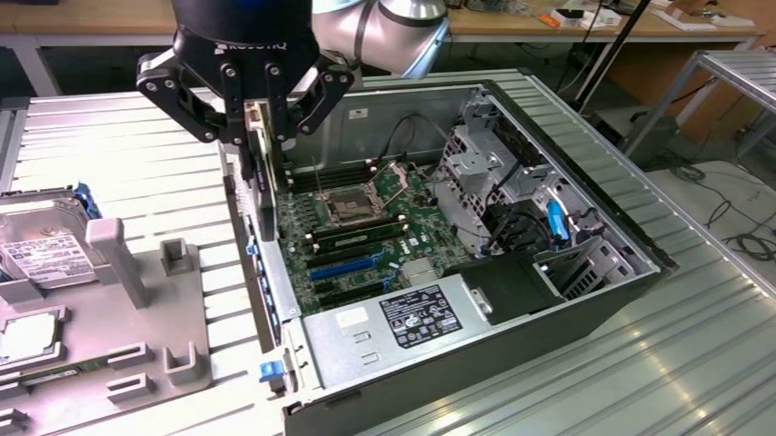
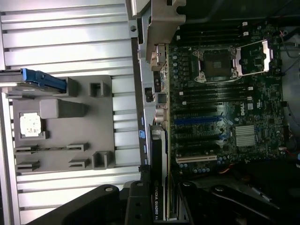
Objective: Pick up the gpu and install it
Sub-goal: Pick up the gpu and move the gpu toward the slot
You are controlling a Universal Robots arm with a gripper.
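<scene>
Black and thin, the flat rectangular gpu (image 1: pixel 258 159) hangs on edge, clamped between the fingers of the partly closed black pincer (image 1: pixel 251 134). It hovers over the far left wall of the open dark metal computer case (image 1: pixel 580 173). The blue expansion slot (image 1: pixel 345 268) on the green motherboard (image 1: pixel 363 195) lies lower, nearer and toward the exterior view's right.

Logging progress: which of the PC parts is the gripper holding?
The gpu, the thin dark card clamped upright in the gripper at the case edge; the hard drive and CPU lie on the grey tray.
</scene>
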